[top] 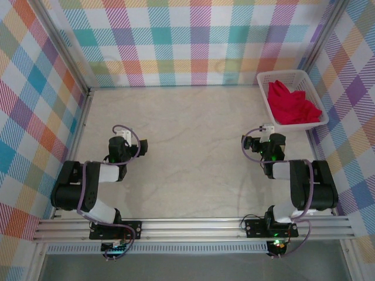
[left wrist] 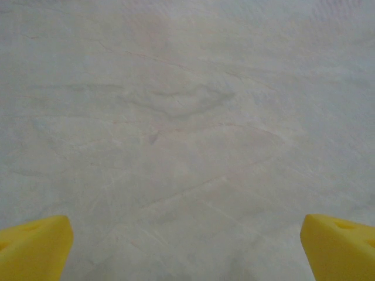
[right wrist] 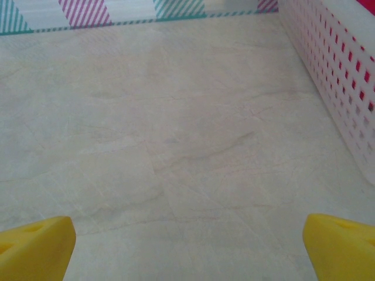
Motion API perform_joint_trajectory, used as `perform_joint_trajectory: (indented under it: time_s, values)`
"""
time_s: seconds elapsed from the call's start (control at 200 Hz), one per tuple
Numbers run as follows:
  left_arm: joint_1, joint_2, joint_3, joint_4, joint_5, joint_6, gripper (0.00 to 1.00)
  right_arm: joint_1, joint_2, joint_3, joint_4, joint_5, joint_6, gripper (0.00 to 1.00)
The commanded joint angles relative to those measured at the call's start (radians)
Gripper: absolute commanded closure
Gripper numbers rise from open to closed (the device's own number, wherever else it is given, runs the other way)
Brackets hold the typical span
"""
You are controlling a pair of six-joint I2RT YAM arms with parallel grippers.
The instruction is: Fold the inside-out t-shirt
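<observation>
- Crumpled crimson-red soft cloth t-shirt (top: 292, 104) bunched inside white plastic mesh basket (top: 283, 73), far right corner of pale marble-look table (top: 187, 134).
- Left gripper (left wrist: 187, 249): yellow fingers spread wide, holding nothing, over bare tabletop.
- Right gripper (right wrist: 187, 249): equally wide, empty, basket wall just to its right.
- Risks:
  - Cloth snags on mesh, or light basket drags along on lift.
  - Pinch catches several layers, so bundle comes out knotted.
  - Left arm well apart from basket, awkward reach.

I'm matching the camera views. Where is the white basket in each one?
Top: basket at the far right corner, red shirt inside.
Right wrist: basket wall along the upper right edge.
Left wrist: marbled tabletop ahead of the left pincer.
Shared landmark: the marbled tabletop.
</observation>
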Motion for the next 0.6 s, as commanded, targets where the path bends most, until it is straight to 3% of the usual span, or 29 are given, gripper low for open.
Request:
perform_joint_trajectory:
  time_s: [0.0, 0.075, 0.155, 0.265, 0.405, 0.595]
  values:
    - [-0.024, -0.189, 0.118, -0.309, 0.025, -0.014, 0.0, 0.011, -0.243, 0.084, -0.314, 0.055, 0.037, 0.0]
    - [-0.044, -0.278, 0.178, -0.454, 0.061, -0.029, 0.0, 0.011, -0.375, 0.222, -0.632, 0.163, 0.201, 0.0]
    - [-0.078, -0.38, 0.206, -0.545, 0.091, -0.07, 0.0, 0.01, -0.416, 0.4, -1.015, 0.231, 0.43, 0.0]
    - [-0.085, -0.483, 0.255, -0.681, 0.213, -0.174, 0.0, -0.021, -0.397, 0.439, -1.021, 0.224, 0.562, 0.0]
    - [-0.084, -0.468, 0.331, -0.86, 0.106, -0.369, 0.0, -0.075, -0.204, 0.581, -1.056, 0.155, 0.606, 0.0]
    - [-0.084, -0.447, 0.351, -0.858, 0.131, -0.434, 0.0, -0.138, 0.117, 0.843, -1.197, 0.143, 0.659, 0.03]
